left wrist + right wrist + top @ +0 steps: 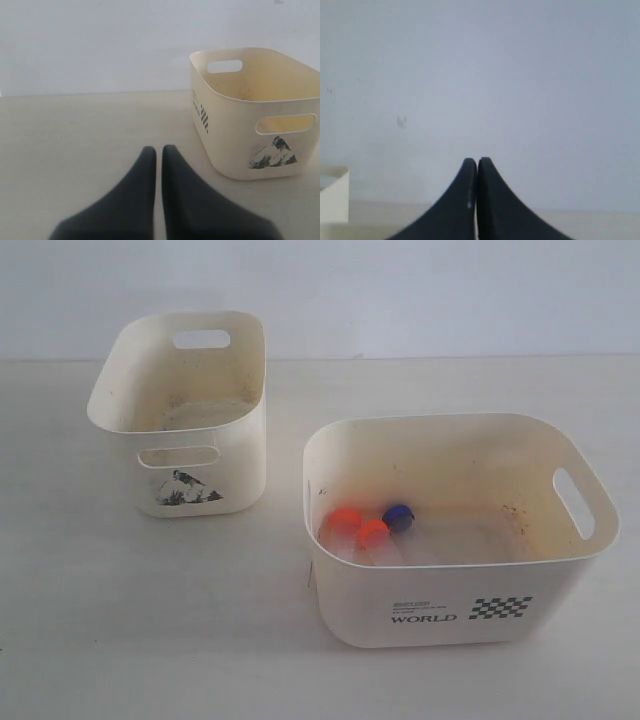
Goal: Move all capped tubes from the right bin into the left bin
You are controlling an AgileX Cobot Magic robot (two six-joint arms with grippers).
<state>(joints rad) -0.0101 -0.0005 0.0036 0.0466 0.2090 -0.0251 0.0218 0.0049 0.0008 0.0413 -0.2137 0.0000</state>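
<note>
Three capped tubes lie together in the left part of the wide "WORLD" bin (450,612): two with orange-red caps (345,520) (373,533) and one with a blue cap (399,517). The narrower bin with the dark sticker (185,465) stands at the back left with nothing in it; the left wrist view shows it too (235,145). My left gripper (159,149) is shut above bare table, short of that bin. My right gripper (477,161) is shut and faces the wall. Neither gripper shows in the exterior view.
A pale tabletop (150,620) carries both bins, with a plain light wall (400,290) behind. A cream bin corner (334,192) shows at the edge of the right wrist view. Brown specks mark both bin floors.
</note>
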